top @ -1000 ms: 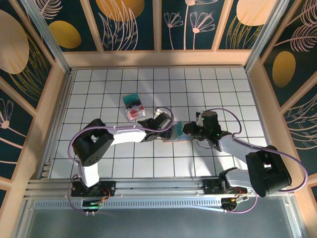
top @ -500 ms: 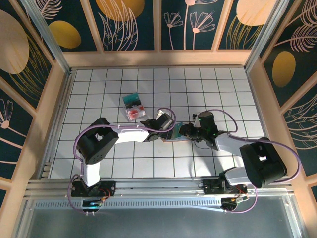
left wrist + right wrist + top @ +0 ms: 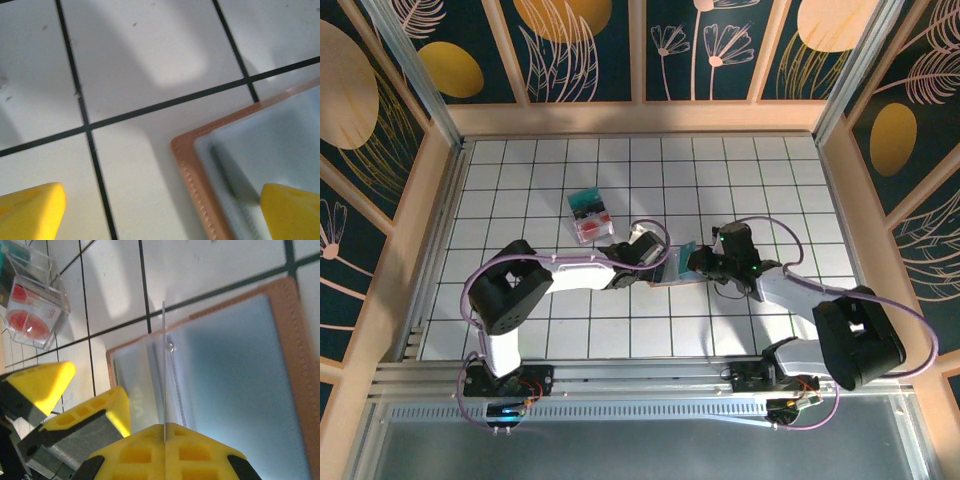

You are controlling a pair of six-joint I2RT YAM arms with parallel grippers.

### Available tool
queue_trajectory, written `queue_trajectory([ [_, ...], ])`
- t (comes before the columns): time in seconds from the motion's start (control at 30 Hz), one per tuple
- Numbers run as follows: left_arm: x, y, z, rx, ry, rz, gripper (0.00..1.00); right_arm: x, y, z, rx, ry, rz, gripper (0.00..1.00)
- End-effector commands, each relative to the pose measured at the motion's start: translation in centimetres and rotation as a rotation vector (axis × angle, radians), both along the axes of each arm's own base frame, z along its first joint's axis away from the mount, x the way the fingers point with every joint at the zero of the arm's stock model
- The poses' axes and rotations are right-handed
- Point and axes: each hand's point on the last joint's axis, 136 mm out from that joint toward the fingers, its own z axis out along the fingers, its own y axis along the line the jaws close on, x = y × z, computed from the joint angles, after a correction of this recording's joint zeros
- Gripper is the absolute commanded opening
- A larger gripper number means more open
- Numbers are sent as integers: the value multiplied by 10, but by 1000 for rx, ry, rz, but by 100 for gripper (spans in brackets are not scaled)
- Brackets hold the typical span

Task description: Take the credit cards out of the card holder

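Now: pinned and pinched

Found the card holder (image 3: 240, 365) open flat on the table (image 3: 520, 180), centre. Saw left gripper (image 3: 160, 215) spread wide, one finger (image 3: 292, 210) over its lining; right gripper (image 3: 164, 440) pinching a thin card (image 3: 164, 370) edge-on. Judged light, floppy, slick; best taken by card's edge.

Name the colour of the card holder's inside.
The card holder is pale blue-grey inside; best in the right wrist view.

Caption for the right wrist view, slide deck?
Right claw shut on a card seen edge-on over the open card holder; open left claw straddles its edge.
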Motion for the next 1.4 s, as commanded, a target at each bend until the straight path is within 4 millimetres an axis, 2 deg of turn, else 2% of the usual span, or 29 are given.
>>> queue_trajectory([
  [0.0, -1, 9, 22, -20, -34, 44, 99, 5, -12, 15, -77, -59, -18, 0],
  [0.1, 2, 9, 44, -78, -70, 73, 99, 5, -12, 31, -58, -114, -15, 0],
  [0.13, 3, 7, 60, -119, -93, 79, 99, 4, -10, 38, -42, -138, -10, 0],
  [0.2, 5, 4, 78, -183, -117, 81, 99, 4, -7, 51, -9, -190, 1, 0],
  [0.3, 3, 2, 101, -303, -134, 74, 99, 3, -2, 76, 59, -288, 22, 0],
  [0.4, 2, 1, 127, -494, -139, 56, 99, 0, 4, 101, 128, -375, 51, 0],
  [0.53, -1, -1, 161, -752, -136, -18, 98, -7, 13, 131, 221, -476, 102, 0],
  [0.67, -7, -9, 190, -848, -167, -103, 97, -17, 24, 158, 323, -560, 174, 0],
  [0.87, -16, -24, 219, -968, -188, -220, 91, -33, 44, 186, 441, -634, 285, 0],
  [1.1, -24, -30, 238, -1040, -209, -296, 82, -39, 61, 198, 462, -660, 343, 0],
  [1.23, -29, -30, 246, -1079, -218, -320, 68, -36, 63, 202, 470, -666, 347, 0],
  [1.37, -33, -32, 251, -1105, -213, -348, 48, -40, 72, 207, 506, -665, 381, 0],
])
